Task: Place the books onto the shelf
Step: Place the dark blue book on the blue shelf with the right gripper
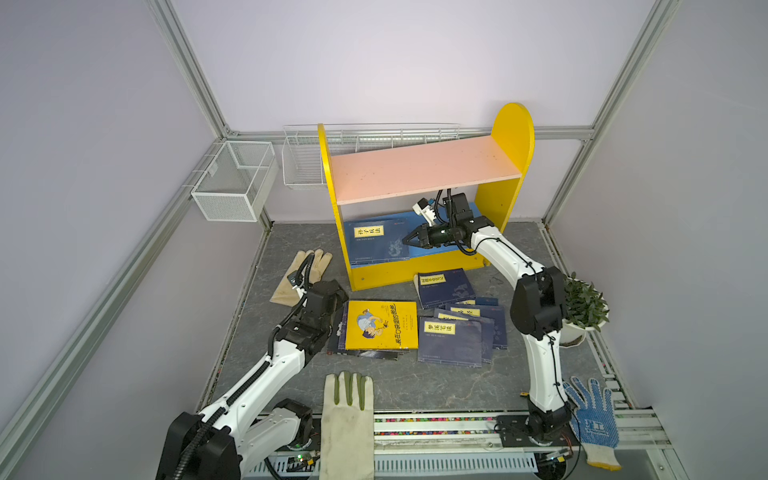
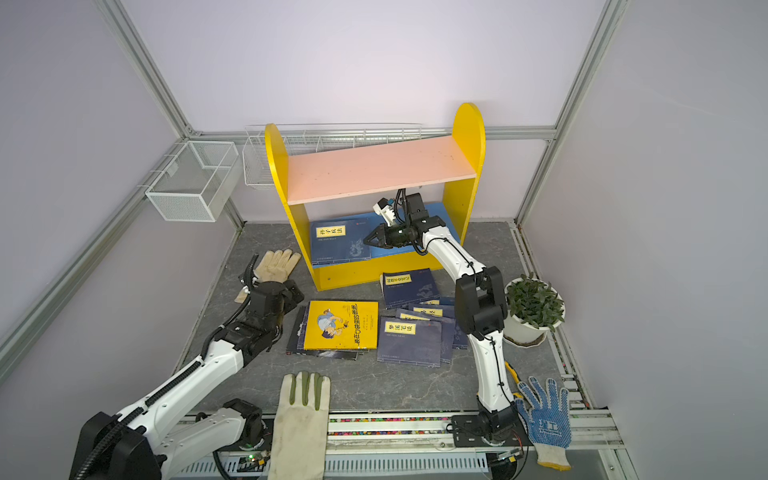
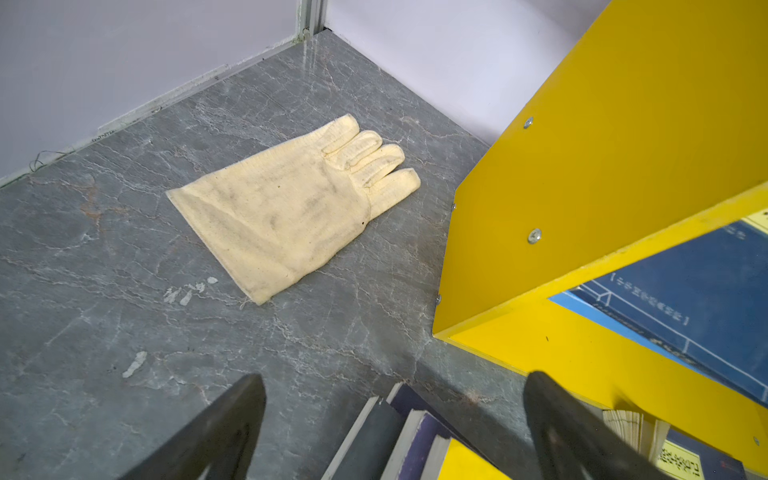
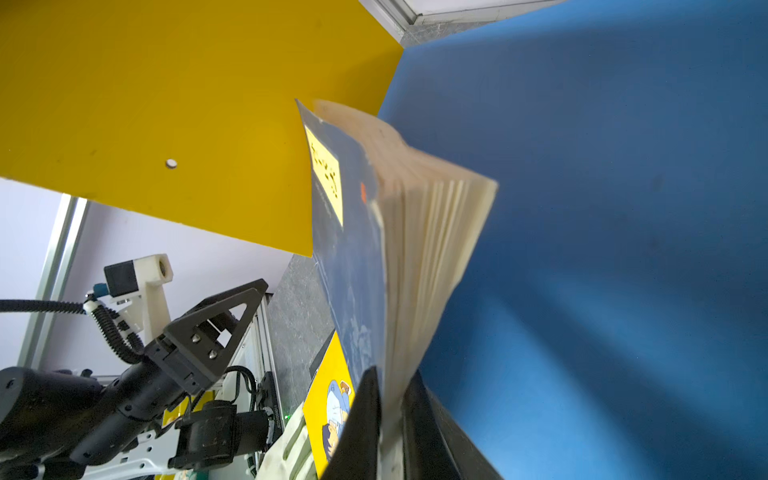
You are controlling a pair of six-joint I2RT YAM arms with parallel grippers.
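Note:
The shelf (image 1: 424, 168) stands at the back, with yellow side panels, a pink upper board and a blue lower board (image 4: 623, 208). My right gripper (image 1: 405, 240) reaches under the pink board. It is shut on the edge of a navy book (image 1: 376, 243) with a yellow label, which lies low over the blue board at its left end. In the right wrist view its pages (image 4: 432, 232) fan out from between the fingers. My left gripper (image 3: 395, 376) is open, just above the left edge of a small stack topped by the yellow book (image 1: 381, 326). Several navy books (image 1: 451, 340) lie overlapped to its right.
A beige glove (image 3: 291, 208) lies left of the shelf, beyond my left gripper. A white glove (image 1: 347, 419) and a blue-dotted glove (image 1: 592, 415) lie at the front edge. A potted plant (image 1: 582, 307) stands at the right. Two white wire baskets (image 1: 232, 178) hang on the back-left frame.

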